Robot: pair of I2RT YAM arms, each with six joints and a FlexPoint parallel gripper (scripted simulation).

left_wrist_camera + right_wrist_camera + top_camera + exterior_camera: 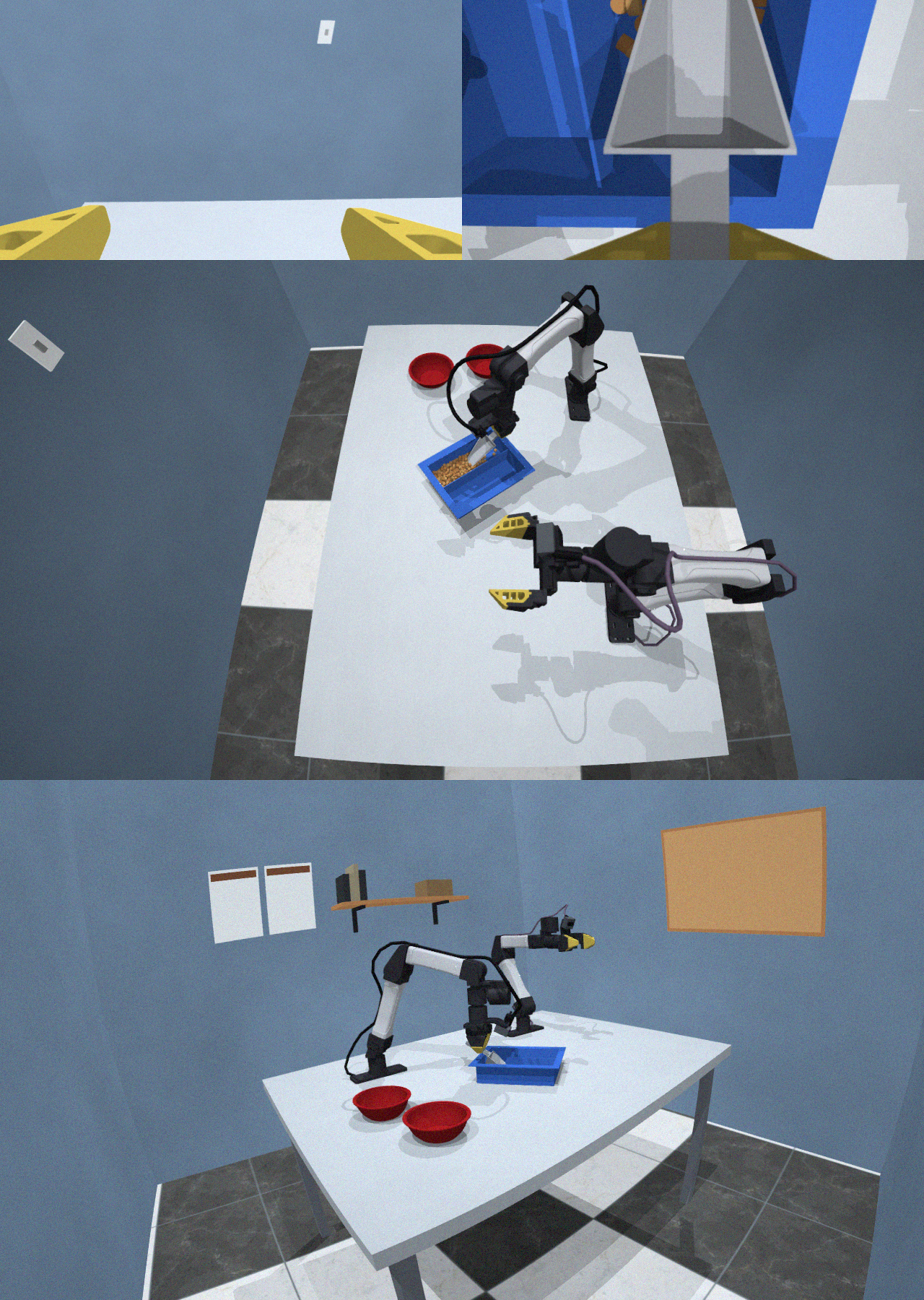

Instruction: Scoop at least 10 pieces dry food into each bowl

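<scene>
My right gripper [699, 233] is shut on the handle of the grey scoop [698, 72] [480, 451] [494, 1057]. The scoop slants down into the food compartment of the blue box [457, 509] [517, 1075] [837, 72]; the part of it in the right wrist view is empty, its front edge out of frame. Brown food [452, 470] lies in that compartment, with a few pieces beside the scoop. Two red bowls [431, 370] [437, 1119] stand upright; the other bowl [483, 360] [382, 1101] is partly behind the right arm in the top view. My left gripper [510, 562] [226, 217] is open and empty, high above the table.
A divider splits the box, and its other compartment [487, 479] holds no visible food. The left arm reaches over the table [388, 648] on the near side of the box in the top view. The bowls stand close together near the table's end, beside the right arm.
</scene>
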